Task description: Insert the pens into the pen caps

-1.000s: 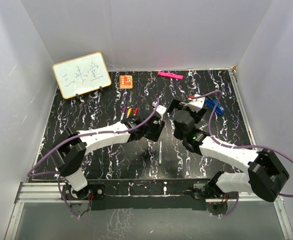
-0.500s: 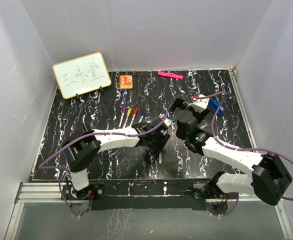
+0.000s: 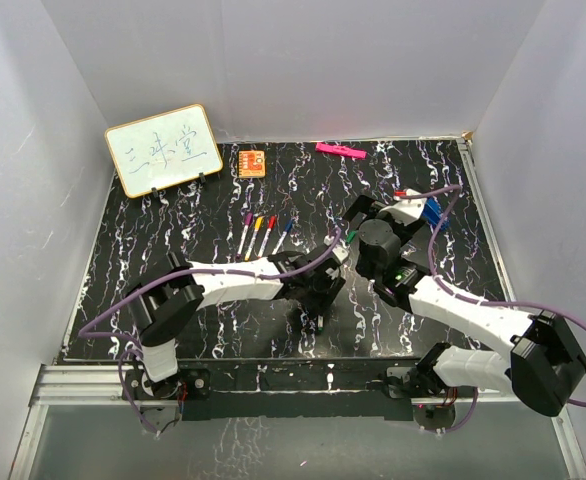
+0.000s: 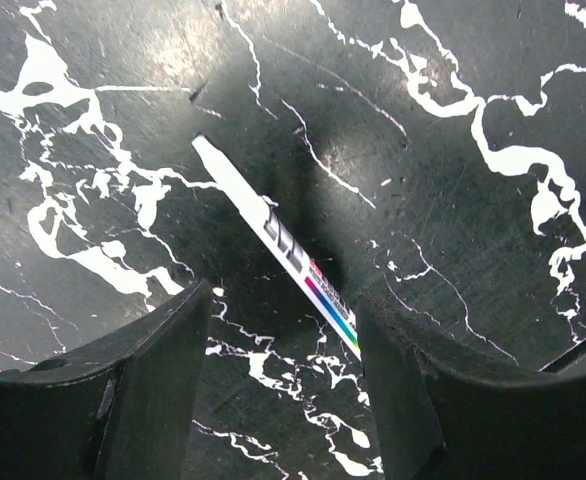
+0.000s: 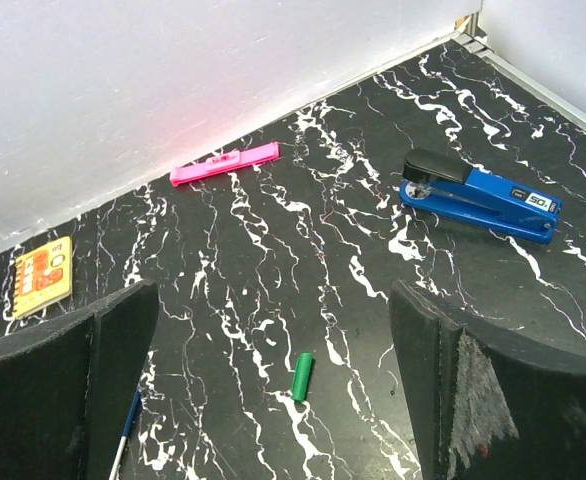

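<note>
A thin white-barrelled marker pen (image 4: 273, 235) with a rainbow-striped band on its barrel lies flat and slantwise on the black, white-veined surface (image 4: 473, 90). It sits between the left jaws, which stand spread on either side of it and pinch nothing. The right jaws gape wide and empty above a small green plastic pen cap (image 5: 302, 376). The cap lies on its side, well apart from a blue metal stapler (image 5: 478, 200) and a long pink object (image 5: 225, 164) near the back wall.

The pen looks light and stiff, with a smooth round barrel that may roll or slip under a glancing touch. A square pinch across the printed mid-barrel would seem safest, leaving the tapered end free for the cap. The cap, tiny and light, would likely skate if nudged, so it wants holding by its sides with the mouth left clear.
</note>
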{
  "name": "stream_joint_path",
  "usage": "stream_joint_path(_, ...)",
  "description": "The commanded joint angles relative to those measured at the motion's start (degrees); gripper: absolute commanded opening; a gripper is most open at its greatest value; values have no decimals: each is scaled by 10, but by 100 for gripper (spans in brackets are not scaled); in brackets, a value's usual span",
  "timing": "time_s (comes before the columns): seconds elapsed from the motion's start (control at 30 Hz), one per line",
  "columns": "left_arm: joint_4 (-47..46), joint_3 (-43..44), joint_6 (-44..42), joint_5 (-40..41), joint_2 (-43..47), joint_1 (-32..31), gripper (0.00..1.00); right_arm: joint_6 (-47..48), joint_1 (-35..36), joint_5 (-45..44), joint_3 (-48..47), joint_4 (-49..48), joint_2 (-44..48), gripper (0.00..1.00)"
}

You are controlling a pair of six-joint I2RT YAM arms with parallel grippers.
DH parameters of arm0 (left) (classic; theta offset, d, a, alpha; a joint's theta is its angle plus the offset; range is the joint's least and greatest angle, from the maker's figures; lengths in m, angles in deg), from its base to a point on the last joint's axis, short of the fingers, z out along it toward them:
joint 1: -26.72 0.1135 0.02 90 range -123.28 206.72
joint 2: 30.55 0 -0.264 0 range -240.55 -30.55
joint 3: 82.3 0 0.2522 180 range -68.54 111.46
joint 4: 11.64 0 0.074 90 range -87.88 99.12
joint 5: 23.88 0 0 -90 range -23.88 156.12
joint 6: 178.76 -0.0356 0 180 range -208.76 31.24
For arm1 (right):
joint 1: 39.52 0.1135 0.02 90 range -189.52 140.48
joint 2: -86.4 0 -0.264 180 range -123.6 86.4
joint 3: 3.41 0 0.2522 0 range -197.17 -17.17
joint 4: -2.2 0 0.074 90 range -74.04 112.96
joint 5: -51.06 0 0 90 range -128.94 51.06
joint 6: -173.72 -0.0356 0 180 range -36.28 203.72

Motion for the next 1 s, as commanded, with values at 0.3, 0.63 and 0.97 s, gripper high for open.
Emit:
stream_joint_path(0.3,96,-21,2,36,-50,-9,52,-19,-7,-1,5,-12,25,98)
stream_joint_path(0.63,119,-23,-12,91,-79,4,36,-22,-9,6,8,-11,31,98)
stream_joint_path(0.97,134,-57,-23,60,-41,37,35,-32,-10,8,17,-8,38,98)
